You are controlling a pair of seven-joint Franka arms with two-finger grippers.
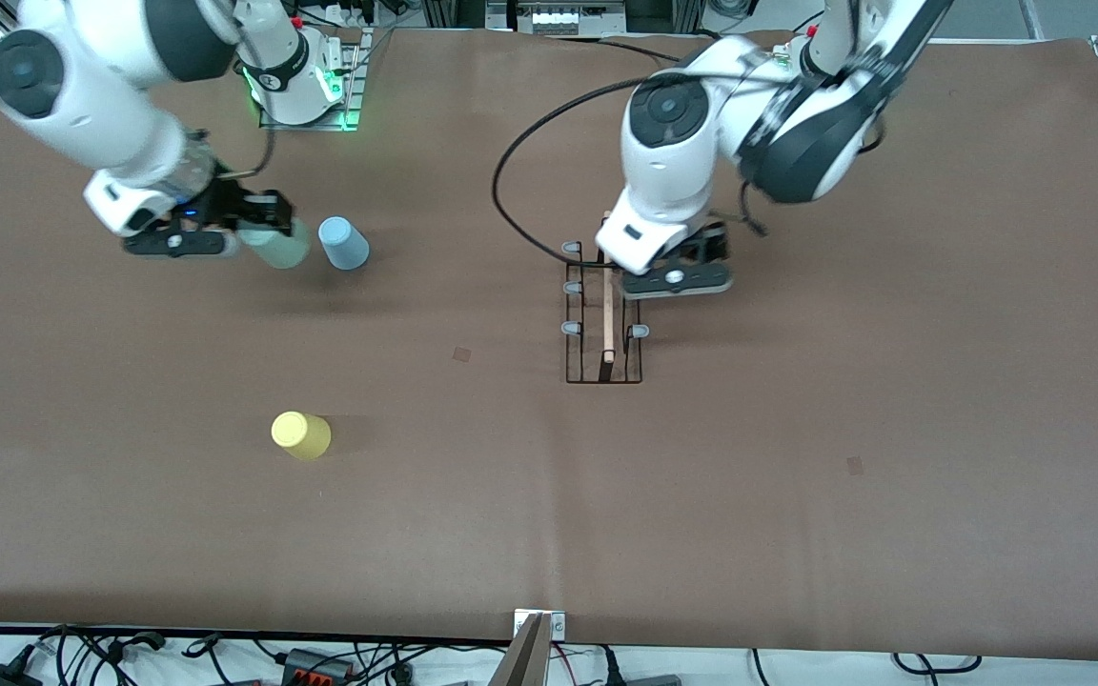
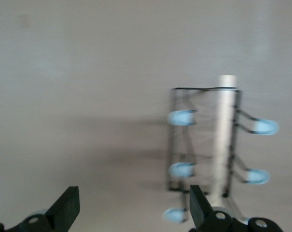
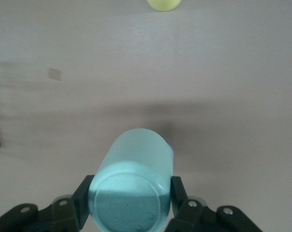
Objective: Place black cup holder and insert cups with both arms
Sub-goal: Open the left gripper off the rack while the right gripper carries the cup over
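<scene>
Two arms at work on the brown table (image 1: 797, 534).
Right gripper (image 1: 258, 229) clenches the pale grey-green cup (image 1: 280, 248) beside the light blue cup (image 1: 344, 243); the yellow cup (image 1: 300, 435) lies nearer the front camera. Left gripper (image 1: 678, 272), fingers (image 2: 66, 208) released, hangs over the black cup holder (image 1: 603, 324) standing mid-table.

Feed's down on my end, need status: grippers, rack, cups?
Left gripper open above black cup holder, which stands on table. Right gripper shut on grey-green cup. Blue cup beside it, yellow cup nearer camera; pegs empty.
</scene>
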